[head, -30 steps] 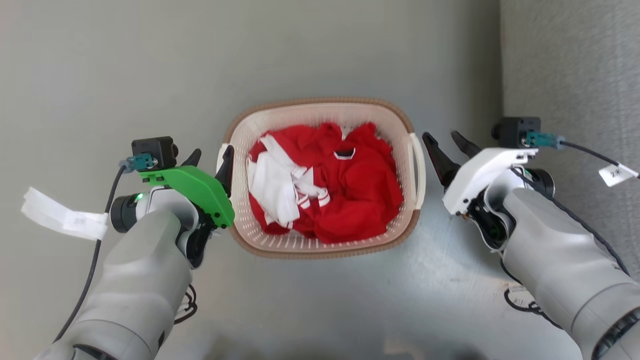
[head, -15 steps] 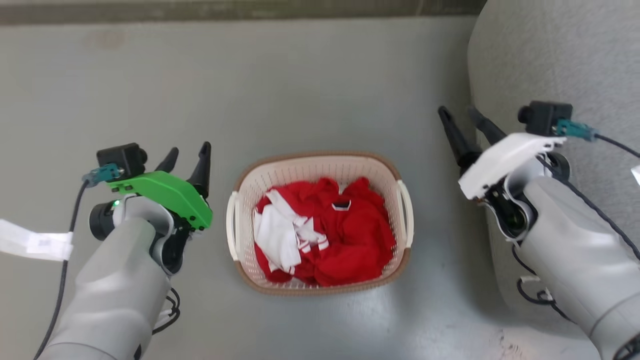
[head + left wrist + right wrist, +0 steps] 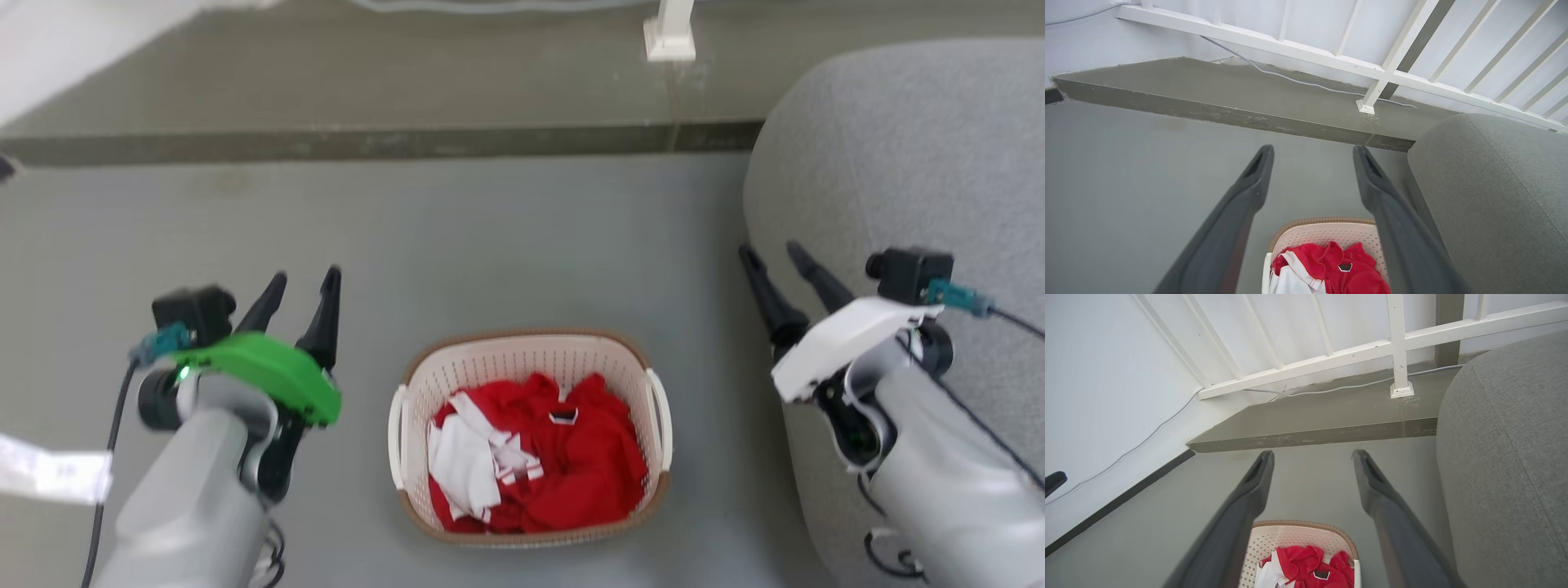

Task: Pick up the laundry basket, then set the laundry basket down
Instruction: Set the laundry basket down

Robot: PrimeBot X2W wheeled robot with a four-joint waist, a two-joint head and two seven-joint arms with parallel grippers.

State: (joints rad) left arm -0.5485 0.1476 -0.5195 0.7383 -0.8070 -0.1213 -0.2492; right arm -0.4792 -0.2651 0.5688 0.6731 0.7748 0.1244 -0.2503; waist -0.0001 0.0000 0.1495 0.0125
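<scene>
Resting on the grey floor (image 3: 490, 245) in the lower middle of the head view, the laundry basket (image 3: 531, 361) is seen upright, loaded with red and white clothes (image 3: 588, 465) and touched by neither arm. The left gripper (image 3: 304, 282) is held at the left of the frame, well apart from the basket, its two fingers spread with nothing between them. The right gripper (image 3: 769, 253) is held at the right, in front of a grey upholstered seat (image 3: 882, 163), likewise spread and empty. In both wrist views the fingers are shown parted, with the basket low in the frame.

The perforated plastic shell is judged light and stiff, though somewhat flexible. The fabric load is soft and probably adds little weight, but it could shift if the basket were tipped. The smooth plastic may prove slippery under a narrow pinch. Hold is best taken at the two white side handles, the left handle (image 3: 397, 437) and the right handle (image 3: 660, 420), one by each gripper, so that the load is kept level.
</scene>
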